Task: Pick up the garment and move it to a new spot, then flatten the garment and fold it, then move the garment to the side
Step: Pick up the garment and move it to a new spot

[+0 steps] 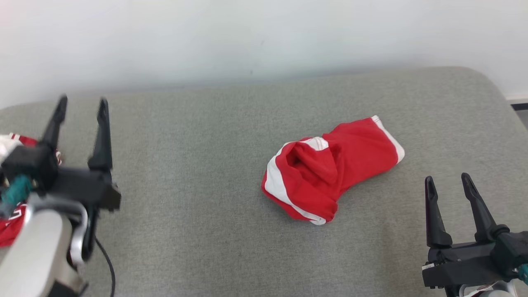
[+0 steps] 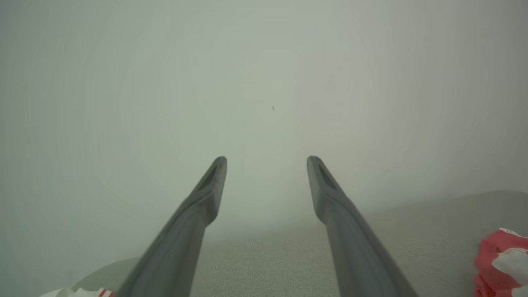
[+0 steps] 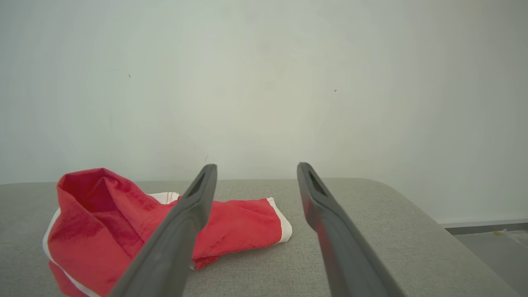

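Evidently little is done: on the grey padded counter (image 1: 198,136) the red garment (image 1: 330,169) with white trim lies bunched in a heap right of centre, neither flattened nor folded, so I judge nearly everything remains. The left gripper (image 1: 82,100) and right gripper (image 1: 447,178) hover with fingers spread wide, holding and touching nothing, both apart from it.

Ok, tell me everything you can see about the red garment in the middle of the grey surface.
The red garment is soft, knit-looking cloth with white trim bands along its edges. It lies crumpled and bunched, one opening gaping upward, on the grey fabric surface, right of centre. Nothing else touches it.
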Available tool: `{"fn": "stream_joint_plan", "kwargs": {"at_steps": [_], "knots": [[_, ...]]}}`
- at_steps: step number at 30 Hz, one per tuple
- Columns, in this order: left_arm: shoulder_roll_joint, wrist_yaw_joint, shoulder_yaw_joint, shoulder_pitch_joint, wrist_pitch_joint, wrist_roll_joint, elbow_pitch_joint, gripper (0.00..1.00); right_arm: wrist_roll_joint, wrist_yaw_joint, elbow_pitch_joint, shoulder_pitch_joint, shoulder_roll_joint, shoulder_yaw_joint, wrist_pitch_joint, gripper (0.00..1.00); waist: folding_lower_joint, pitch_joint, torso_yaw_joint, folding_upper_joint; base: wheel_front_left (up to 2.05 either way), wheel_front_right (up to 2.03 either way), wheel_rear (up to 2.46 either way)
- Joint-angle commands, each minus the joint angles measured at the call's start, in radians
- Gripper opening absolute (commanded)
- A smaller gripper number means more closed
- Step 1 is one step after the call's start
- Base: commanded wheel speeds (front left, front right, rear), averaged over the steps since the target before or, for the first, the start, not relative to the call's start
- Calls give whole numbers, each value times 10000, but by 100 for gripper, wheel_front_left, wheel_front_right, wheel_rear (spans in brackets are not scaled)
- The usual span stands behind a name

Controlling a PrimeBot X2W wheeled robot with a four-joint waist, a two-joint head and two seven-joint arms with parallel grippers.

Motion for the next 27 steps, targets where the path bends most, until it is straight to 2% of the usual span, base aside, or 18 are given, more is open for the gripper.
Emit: {"fn": "stream_joint_plan", "kwargs": {"at_steps": [1, 8, 19, 27], "knots": [[-28, 91, 86, 401, -33, 0, -187, 100, 66, -22, 27, 94, 18, -18, -79, 100, 2, -275, -205, 0, 0, 0, 0], [-418, 517, 515, 2393, -33, 27, -1279, 100, 209, -22, 414, 272, 81, 63, -112, 100, 2, -558, -21, 0, 0, 0, 0], [-859, 728, 1051, 4736, -33, 667, -2376, 100, 303, -22, 859, 391, 66, -1, -161, 100, 2, -927, 408, 0, 0, 0, 0], [-1847, 603, 1491, 5795, -33, 1050, -2741, 100, 313, -22, 1183, 420, 120, 159, -163, 100, 2, -1091, 638, 0, 0, 0, 0]]}}
